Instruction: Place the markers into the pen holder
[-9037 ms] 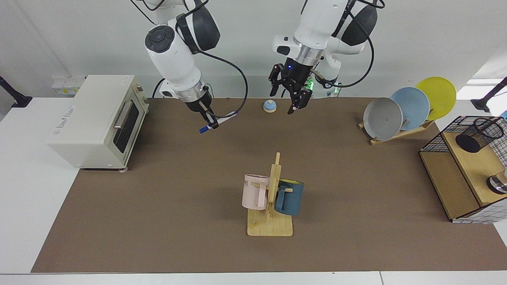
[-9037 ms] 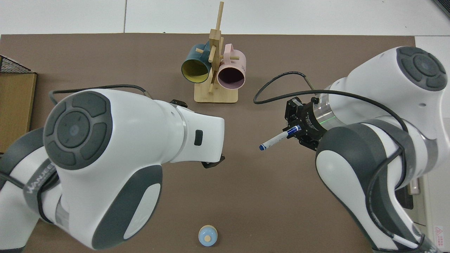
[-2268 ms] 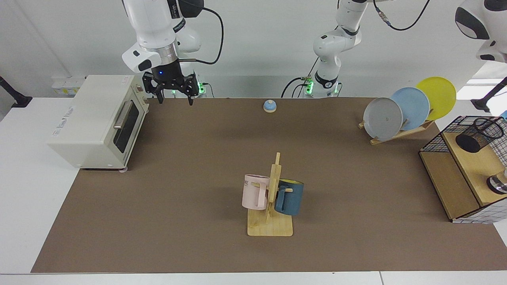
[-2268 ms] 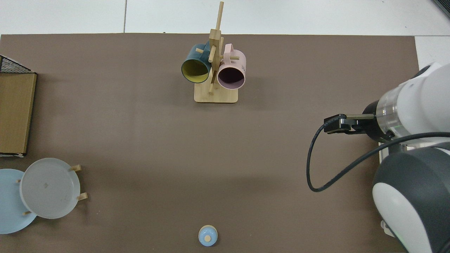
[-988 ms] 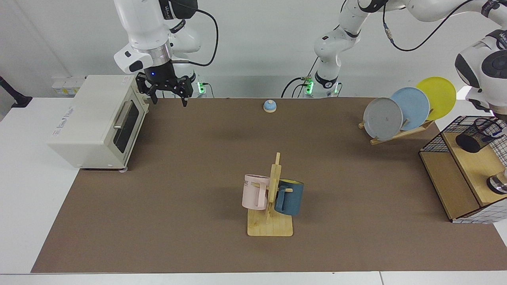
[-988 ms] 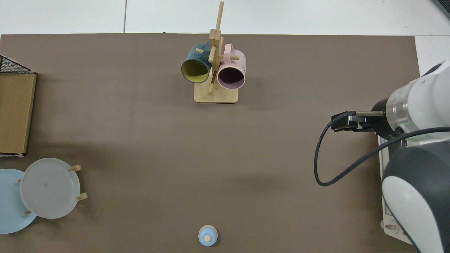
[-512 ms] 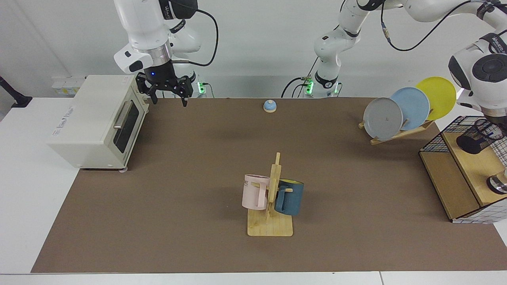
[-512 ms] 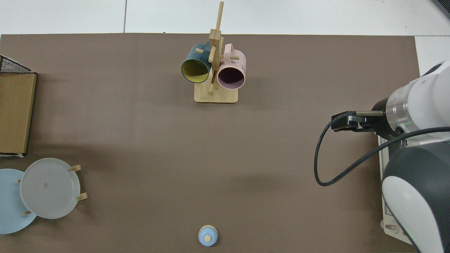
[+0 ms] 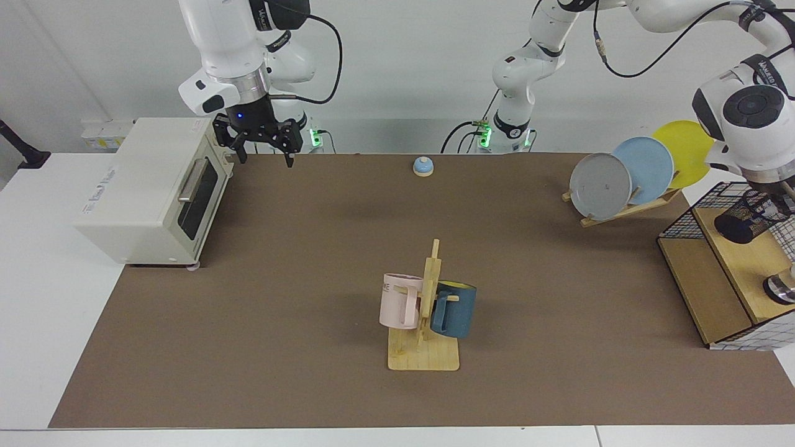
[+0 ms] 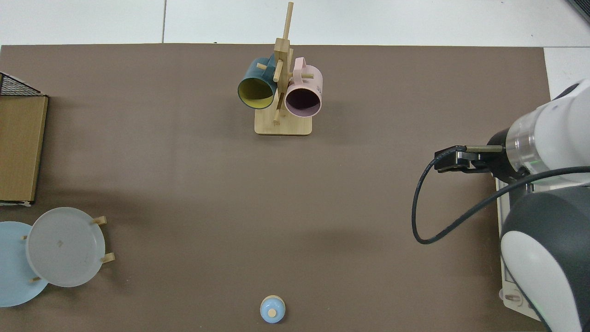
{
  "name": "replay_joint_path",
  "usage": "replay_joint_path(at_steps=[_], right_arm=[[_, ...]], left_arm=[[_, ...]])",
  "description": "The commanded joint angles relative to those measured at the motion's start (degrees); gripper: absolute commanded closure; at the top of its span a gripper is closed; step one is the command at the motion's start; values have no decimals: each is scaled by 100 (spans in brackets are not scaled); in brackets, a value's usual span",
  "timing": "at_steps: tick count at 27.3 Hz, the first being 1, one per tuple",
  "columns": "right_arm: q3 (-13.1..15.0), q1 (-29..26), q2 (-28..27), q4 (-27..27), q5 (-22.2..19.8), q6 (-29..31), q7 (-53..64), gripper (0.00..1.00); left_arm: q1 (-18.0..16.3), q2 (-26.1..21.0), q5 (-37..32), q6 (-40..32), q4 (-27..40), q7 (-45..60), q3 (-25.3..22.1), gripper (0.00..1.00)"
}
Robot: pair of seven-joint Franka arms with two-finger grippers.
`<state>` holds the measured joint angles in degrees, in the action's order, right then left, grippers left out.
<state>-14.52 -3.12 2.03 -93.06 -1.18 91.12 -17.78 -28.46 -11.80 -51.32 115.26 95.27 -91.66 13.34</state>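
Note:
The pen holder, a small black mesh cup, stands on the wooden shelf at the far right of the facing view. My left arm reaches over from above, and its left gripper hangs right at the cup's rim, partly cut off by the view's edge. The markers cannot be made out in either view. My right gripper hovers open and empty at the back left, beside the toaster oven. In the top view only the right arm's wrist and hand show.
A white toaster oven stands at the left. A mug rack with a pink and a blue mug sits mid-table. A plate rack, a small blue bell and a black wire basket frame around the shelf are nearby.
The left arm has swung lower and closer over the pen holder. The right gripper, which held the marker 9 s ago, is empty and has moved up and closer to the oven.

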Motion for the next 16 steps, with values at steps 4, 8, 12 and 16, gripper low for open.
replay_joint_path(at_steps=[4, 8, 12, 16], right_arm=[[-68, -101, 88, -81, 39, 99, -68, 0], [-68, -101, 88, -81, 39, 99, -68, 0], [-68, -101, 88, -81, 39, 99, -68, 0], [-68, -101, 88, -89, 39, 99, -68, 0]], left_arm=[[-28, 204, -150, 410, 422, 148, -227, 100], [-28, 204, -150, 410, 431, 148, -262, 100], [-2, 204, -150, 410, 431, 148, -262, 100], [7, 204, -150, 401, 458, 148, -262, 100]])
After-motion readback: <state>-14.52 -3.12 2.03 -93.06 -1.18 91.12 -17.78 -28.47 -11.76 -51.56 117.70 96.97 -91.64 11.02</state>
